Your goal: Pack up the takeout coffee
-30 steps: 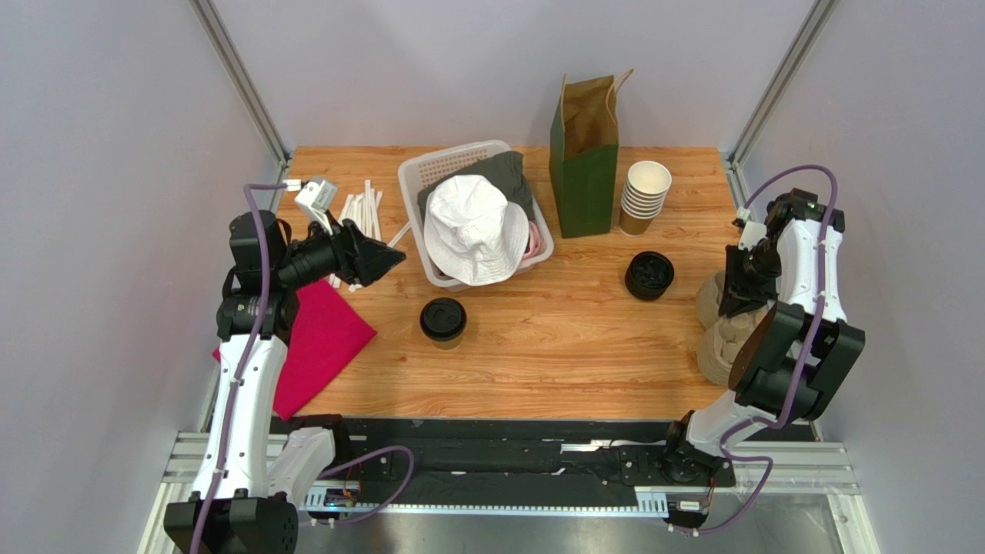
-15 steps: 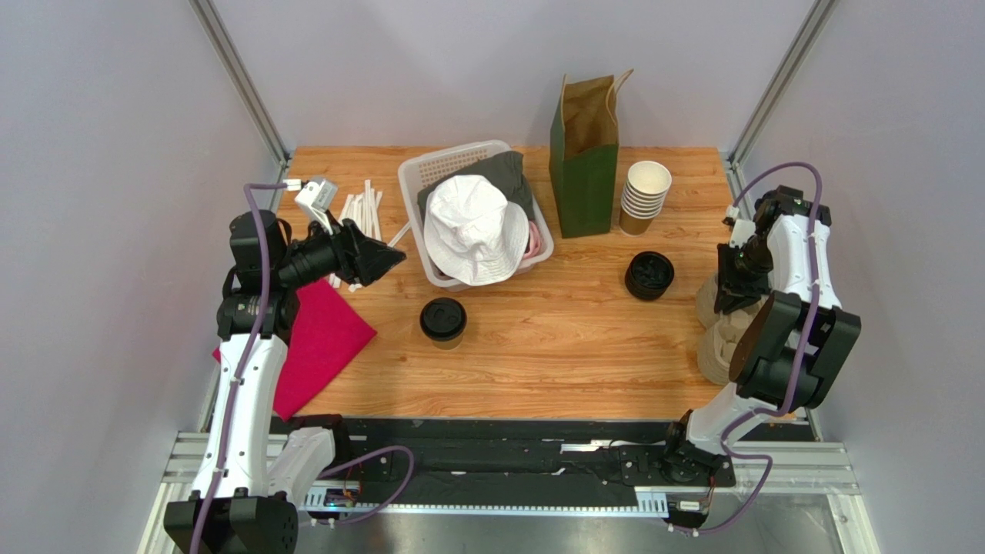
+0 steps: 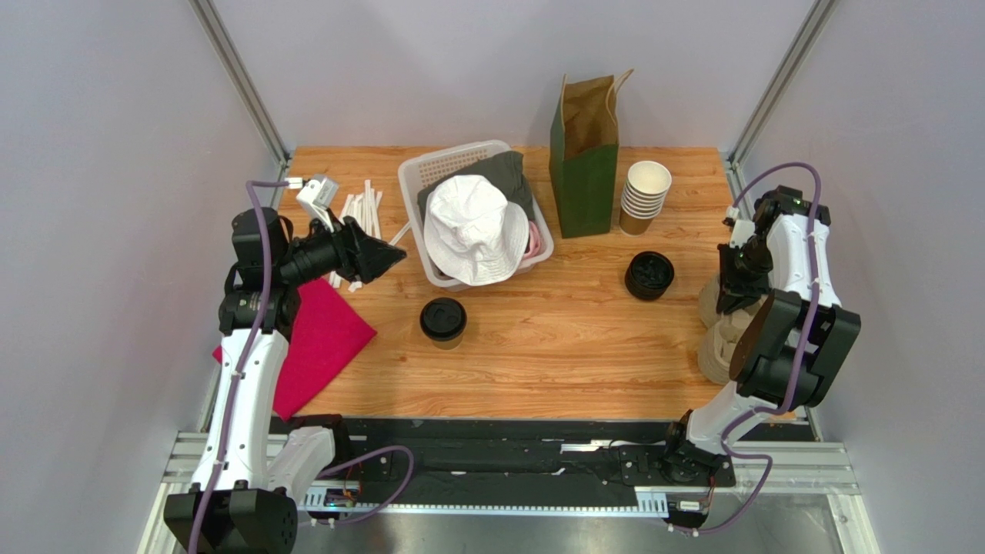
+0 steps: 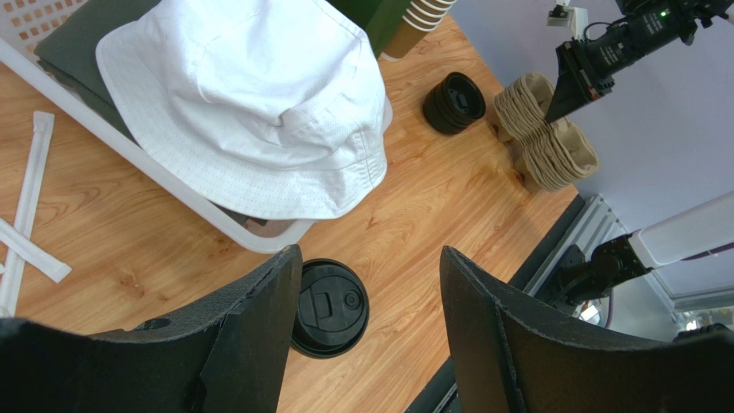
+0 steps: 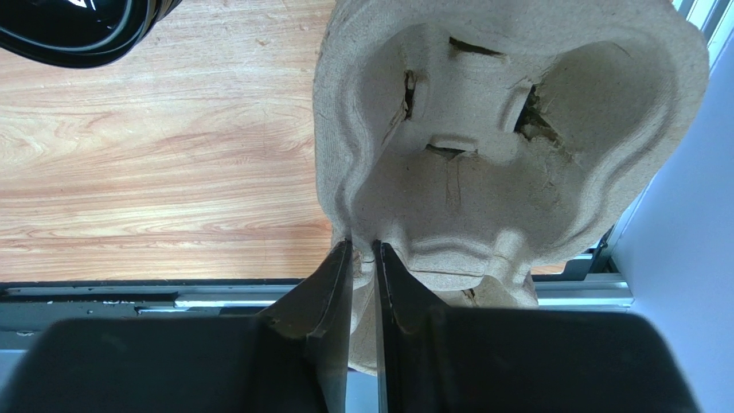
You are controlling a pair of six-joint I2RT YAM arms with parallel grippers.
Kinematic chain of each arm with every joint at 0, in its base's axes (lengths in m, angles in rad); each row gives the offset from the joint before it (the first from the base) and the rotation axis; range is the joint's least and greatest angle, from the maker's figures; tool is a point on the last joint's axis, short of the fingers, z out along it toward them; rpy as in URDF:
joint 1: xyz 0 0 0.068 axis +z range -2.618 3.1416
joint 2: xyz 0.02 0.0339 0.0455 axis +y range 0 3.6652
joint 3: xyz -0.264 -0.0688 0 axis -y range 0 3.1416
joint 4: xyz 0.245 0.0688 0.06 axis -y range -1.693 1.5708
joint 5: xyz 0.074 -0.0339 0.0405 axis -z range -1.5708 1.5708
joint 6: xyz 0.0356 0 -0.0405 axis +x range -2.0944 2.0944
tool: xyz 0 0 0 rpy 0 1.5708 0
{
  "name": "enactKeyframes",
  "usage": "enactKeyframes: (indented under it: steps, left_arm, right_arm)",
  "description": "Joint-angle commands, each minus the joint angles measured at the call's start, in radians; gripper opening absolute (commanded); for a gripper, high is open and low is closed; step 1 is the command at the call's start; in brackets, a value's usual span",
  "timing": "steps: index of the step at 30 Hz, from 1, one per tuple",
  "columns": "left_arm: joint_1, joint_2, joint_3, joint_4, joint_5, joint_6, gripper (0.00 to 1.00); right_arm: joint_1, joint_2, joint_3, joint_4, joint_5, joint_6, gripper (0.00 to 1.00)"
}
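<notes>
The takeout coffee [image 3: 443,320], a brown paper cup under a black lid, stands upright on the wooden table in front of the basket. The left wrist view shows the takeout coffee [image 4: 332,307] from above, partly behind one finger. My left gripper [image 3: 387,256] [image 4: 370,254] hangs open in the air, up and to the left of the cup, holding nothing. At the table's right edge my right gripper [image 3: 728,306] [image 5: 362,245] is shut on the rim of the top moulded pulp cup carrier [image 5: 508,155], which sits on a stack of carriers [image 3: 717,346].
A green paper bag [image 3: 584,162] stands open at the back, with stacked lidless cups [image 3: 644,194] beside it. A pile of black lids [image 3: 650,276] lies nearer. A white basket [image 3: 416,185] holds a white hat [image 3: 476,229]. Wrapped straws [image 3: 364,208] and a red cloth [image 3: 318,341] lie left.
My right arm has shifted a little to the left and its jaws have closed in on the carrier's rim. The left arm and the coffee cup have stayed still.
</notes>
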Motion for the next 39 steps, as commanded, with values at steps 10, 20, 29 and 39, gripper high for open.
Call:
enactKeyframes:
  steps: [10,20,29,39]
  left_arm:
    - [0.008,-0.005,0.011,0.029,0.01,-0.006,0.69]
    - [0.007,-0.004,0.011,0.032,0.01,-0.009,0.69]
    - [0.008,-0.004,0.01,0.035,0.012,-0.012,0.69]
    - [0.008,-0.004,0.008,0.039,0.012,-0.015,0.69]
  right_arm:
    - [0.004,0.006,-0.011,0.046,0.059,-0.019,0.16]
    - [0.007,0.003,-0.018,0.056,0.085,-0.025,0.15]
    - [0.012,0.003,-0.025,0.062,0.085,-0.034,0.08]
    - [0.01,-0.032,0.001,0.026,0.058,-0.046,0.0]
